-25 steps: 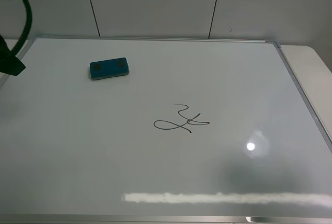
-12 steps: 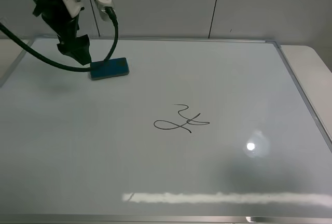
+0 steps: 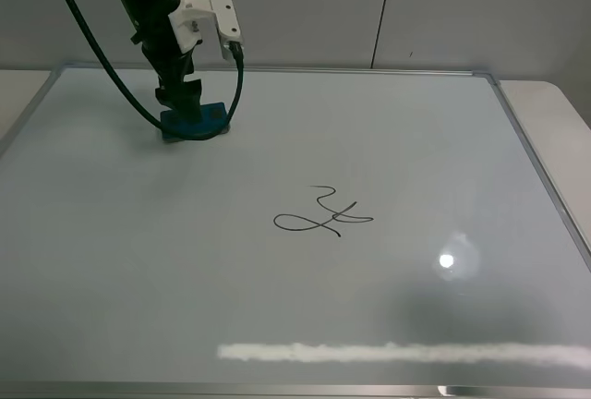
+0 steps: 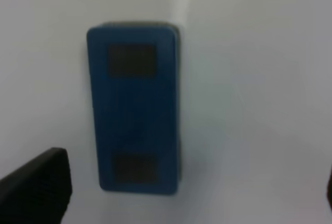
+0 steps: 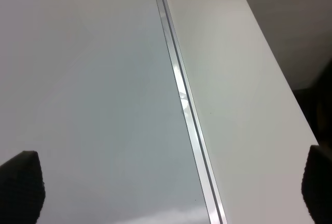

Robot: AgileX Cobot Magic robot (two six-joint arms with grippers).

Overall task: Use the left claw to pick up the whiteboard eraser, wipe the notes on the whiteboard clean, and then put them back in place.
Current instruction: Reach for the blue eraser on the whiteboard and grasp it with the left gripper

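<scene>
The teal-blue whiteboard eraser [image 3: 209, 122] lies flat on the whiteboard [image 3: 416, 140] at the far left. The left claw [image 3: 182, 109] hangs right over it and partly hides it. In the left wrist view the eraser [image 4: 136, 115] shows whole, with two dark spots on top. The left claw [image 4: 189, 177] has its fingers [image 4: 36, 187] spread wide, one on each side of the eraser, and neither touches it. The notes [image 3: 323, 215], a black looping squiggle, sit near the board's middle. The right gripper [image 5: 168, 185] is open and empty above the board's silver frame [image 5: 181, 94].
A black cable [image 3: 97, 53] loops from the left arm down beside the eraser. A white table surface [image 3: 554, 113] lies past the board's right frame. A lamp's glare [image 3: 447, 260] shows at the lower right of the board.
The left arm has swung in from the far left edge, moved right and come down over the eraser. The eraser and the notes have not moved.
</scene>
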